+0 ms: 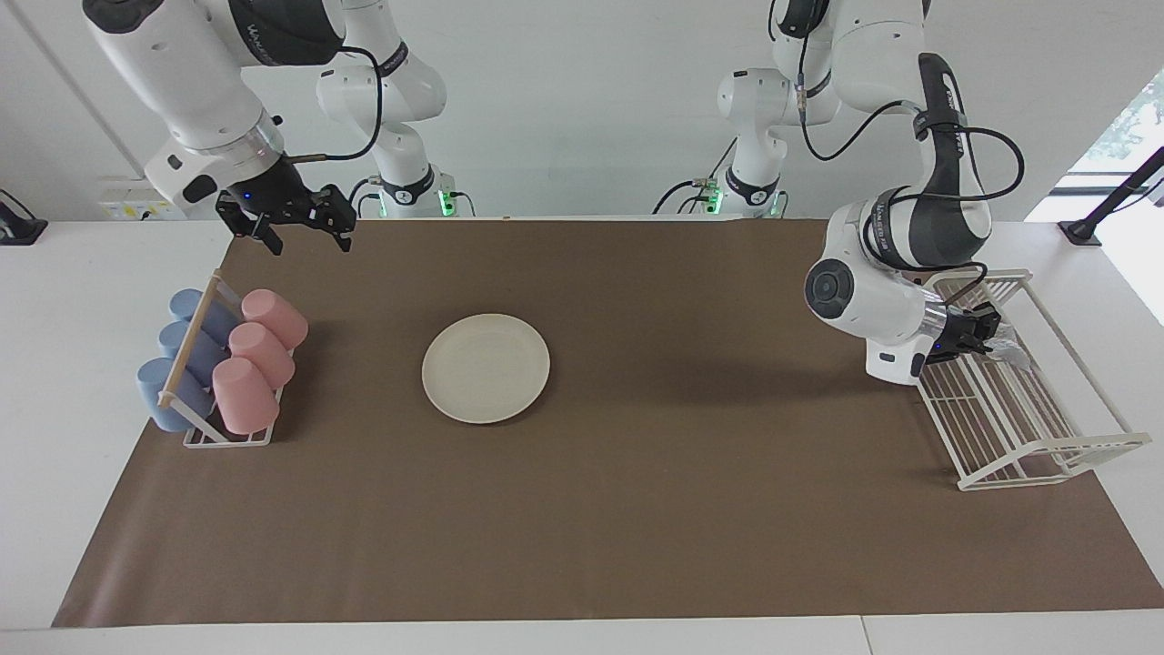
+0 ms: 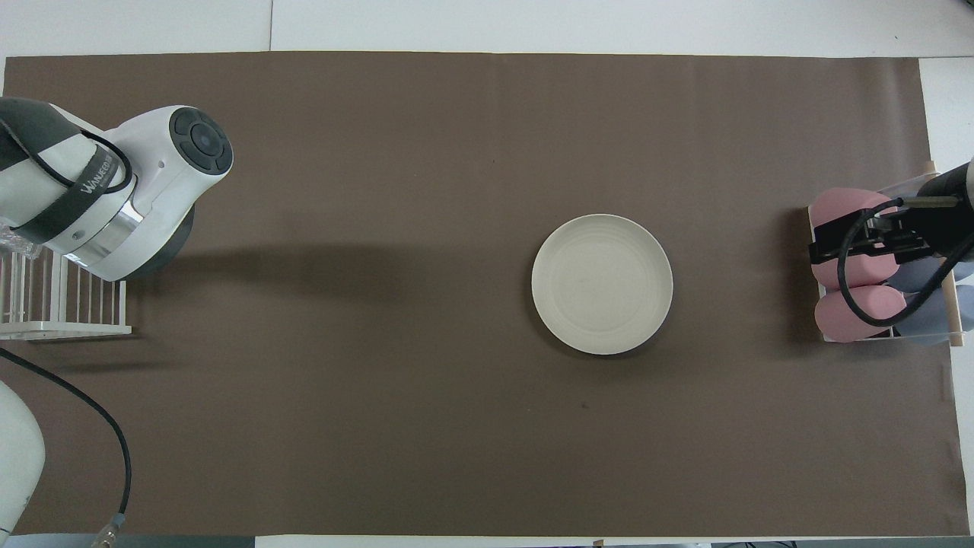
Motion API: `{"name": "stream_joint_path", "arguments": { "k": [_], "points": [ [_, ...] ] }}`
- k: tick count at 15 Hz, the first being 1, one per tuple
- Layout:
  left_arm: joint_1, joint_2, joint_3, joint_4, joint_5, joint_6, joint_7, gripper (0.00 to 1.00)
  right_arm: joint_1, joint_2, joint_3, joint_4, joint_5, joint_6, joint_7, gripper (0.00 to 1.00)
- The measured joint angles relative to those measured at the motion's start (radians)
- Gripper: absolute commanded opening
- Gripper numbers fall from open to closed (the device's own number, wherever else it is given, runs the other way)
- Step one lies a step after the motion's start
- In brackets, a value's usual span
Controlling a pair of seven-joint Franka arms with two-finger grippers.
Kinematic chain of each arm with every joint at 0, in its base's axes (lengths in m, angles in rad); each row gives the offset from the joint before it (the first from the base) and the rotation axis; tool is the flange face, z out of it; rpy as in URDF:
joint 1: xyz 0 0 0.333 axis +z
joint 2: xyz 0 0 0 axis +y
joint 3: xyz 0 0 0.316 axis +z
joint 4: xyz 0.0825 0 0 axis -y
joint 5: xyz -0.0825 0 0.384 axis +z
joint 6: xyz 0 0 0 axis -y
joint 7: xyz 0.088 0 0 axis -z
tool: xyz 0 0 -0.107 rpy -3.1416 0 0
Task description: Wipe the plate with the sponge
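Note:
The cream plate (image 1: pixel 486 367) lies flat on the brown mat near the middle of the table; it also shows in the overhead view (image 2: pixel 602 284). The silvery sponge (image 1: pixel 1011 351) lies inside the white wire rack (image 1: pixel 1037 437) at the left arm's end of the table. My left gripper (image 1: pixel 982 335) reaches into that rack, right at the sponge. In the overhead view the left arm's wrist hides this gripper. My right gripper (image 1: pixel 307 238) is open and empty, up in the air over the mat's edge beside the cup rack; it also shows in the overhead view (image 2: pixel 829 245).
A wooden-barred cup rack (image 1: pixel 195 350) with three pink cups (image 1: pixel 259 350) and three blue cups (image 1: pixel 182 350) stands at the right arm's end. The wire rack shows partly in the overhead view (image 2: pixel 65 304). The brown mat (image 1: pixel 637 509) covers most of the table.

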Motion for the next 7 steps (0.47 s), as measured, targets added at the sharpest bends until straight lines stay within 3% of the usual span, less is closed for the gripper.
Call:
{"name": "stream_joint_path", "arguments": {
  "k": [7],
  "points": [
    [-0.001, 0.000, -0.007, -0.005, -0.007, 0.003, -0.019, 0.00, -0.021, 0.000, -0.064, -0.001, -0.002, 0.079, -0.116, 1.00]
  ]
}}
